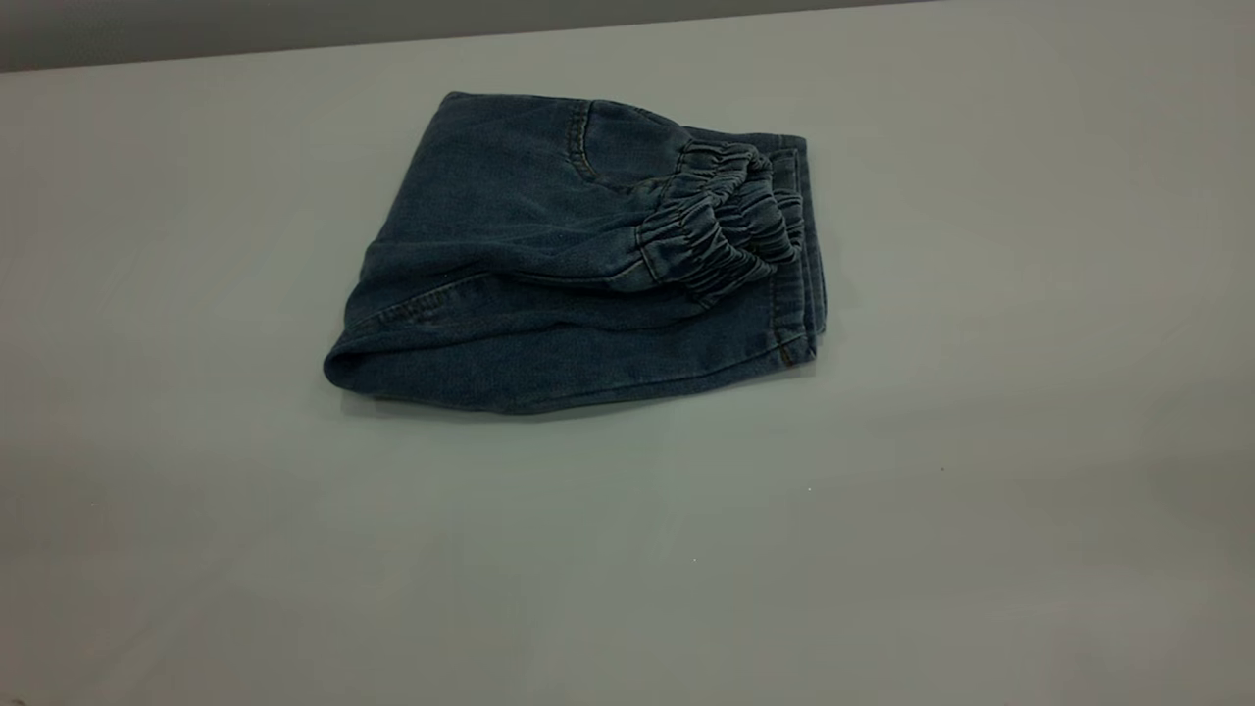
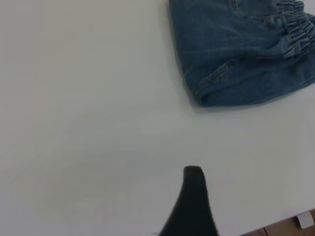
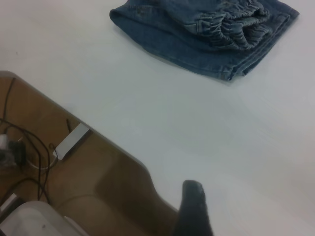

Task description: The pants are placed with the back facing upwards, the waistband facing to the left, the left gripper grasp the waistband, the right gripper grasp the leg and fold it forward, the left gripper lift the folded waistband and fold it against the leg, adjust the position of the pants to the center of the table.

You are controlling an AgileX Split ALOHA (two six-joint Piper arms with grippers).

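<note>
The blue denim pants [image 1: 578,255] lie folded into a compact stack on the white table [image 1: 882,510], a little behind the middle. The ruched waistband [image 1: 721,230] rests on top, turned to the right, just short of the stitched hems of the leg [image 1: 796,294]. Neither gripper shows in the exterior view. In the left wrist view one black finger [image 2: 193,201] of the left gripper [image 2: 246,196] hangs over bare table, well away from the pants [image 2: 236,49]. The right gripper [image 3: 246,206] shows one finger [image 3: 193,206] near the table's edge, far from the pants [image 3: 197,44]. Both hold nothing.
Beyond the table edge [image 3: 123,155] the right wrist view shows a brown floor with cables [image 3: 19,147], a small white box [image 3: 71,140] and a pale rounded object [image 3: 34,219]. A table edge [image 2: 290,221] also crosses the left wrist view.
</note>
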